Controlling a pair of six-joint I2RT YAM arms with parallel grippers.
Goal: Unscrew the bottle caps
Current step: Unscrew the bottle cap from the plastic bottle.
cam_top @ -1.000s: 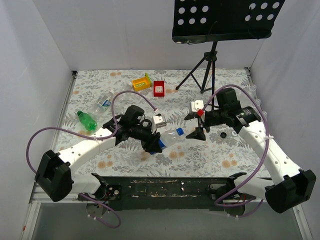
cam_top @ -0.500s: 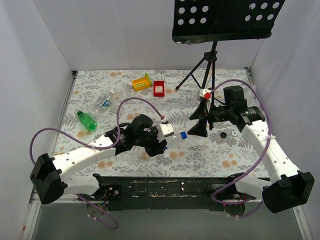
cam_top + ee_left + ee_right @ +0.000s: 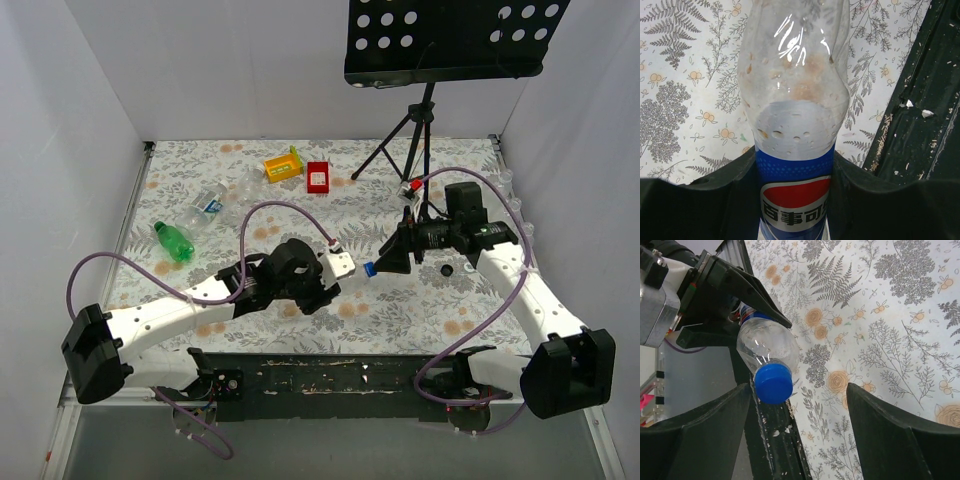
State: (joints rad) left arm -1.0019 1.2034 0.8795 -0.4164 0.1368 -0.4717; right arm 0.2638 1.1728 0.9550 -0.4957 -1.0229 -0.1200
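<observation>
Left gripper (image 3: 795, 172) clamping Pepsi bottle (image 3: 795, 95) at its label, holding it sideways near front rail (image 3: 920, 100). Blue cap (image 3: 773, 383) sitting between right gripper (image 3: 799, 397) jaws, gaping wide, not touching. Green bottle (image 3: 175, 241) lying far left.

We noted a yellow box (image 3: 283, 165) and a red box (image 3: 318, 176) lying near each other at the far side of the floral tabletop (image 3: 400, 310). To their right, a black perforated music stand (image 3: 450, 40) stood on its tripod (image 3: 405, 150).

A robot test cell: white partition walls (image 3: 90, 110) box in a floral-papered worktop (image 3: 400, 310), beside a tripod stand (image 3: 420, 130).
</observation>
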